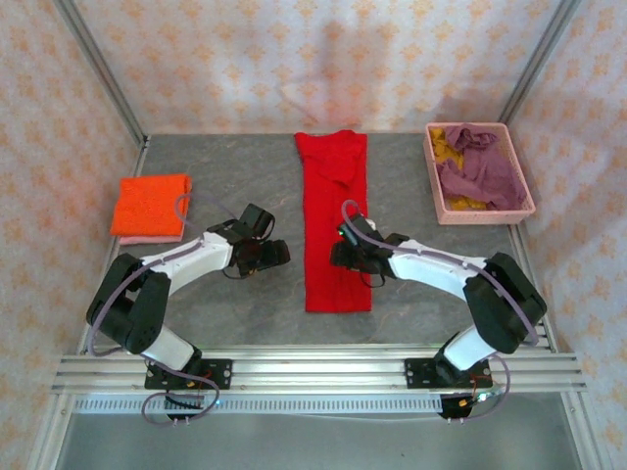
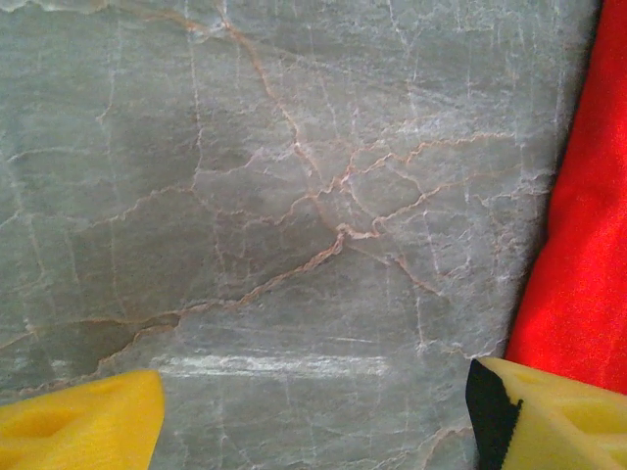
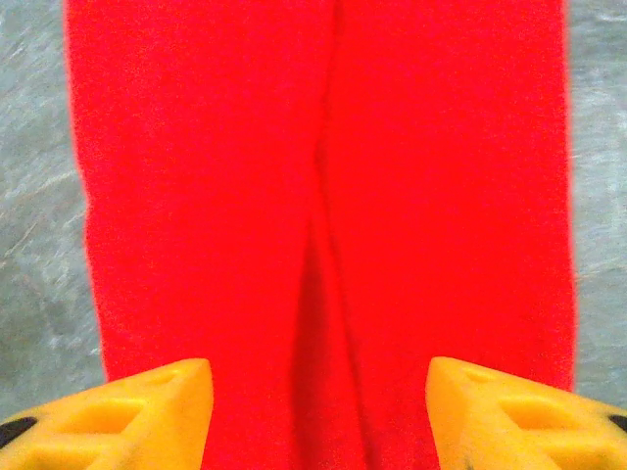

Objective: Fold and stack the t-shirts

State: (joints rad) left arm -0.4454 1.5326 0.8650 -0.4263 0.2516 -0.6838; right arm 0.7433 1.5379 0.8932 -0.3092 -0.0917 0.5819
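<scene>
Between the left gripper's (image 2: 313, 416) widely spread, empty yellow fingers (image 2: 88, 421) lies bare grey marbled table (image 1: 225, 166), with the edge of the red t-shirt (image 1: 328, 196) just to their right. Over that shirt's near half, the right gripper (image 3: 318, 411) has its jaws apart too, gripping nothing; the shirt lies mid-table as a long narrow strip running near to far. Farther out, a folded orange t-shirt (image 1: 150, 204) rests on a pale pink t-shirt (image 1: 147, 238) at the left, and a pink basket (image 1: 485, 214) at the far right holds the crumpled mauve t-shirt (image 1: 480, 171) and mustard t-shirt (image 1: 446, 142).
</scene>
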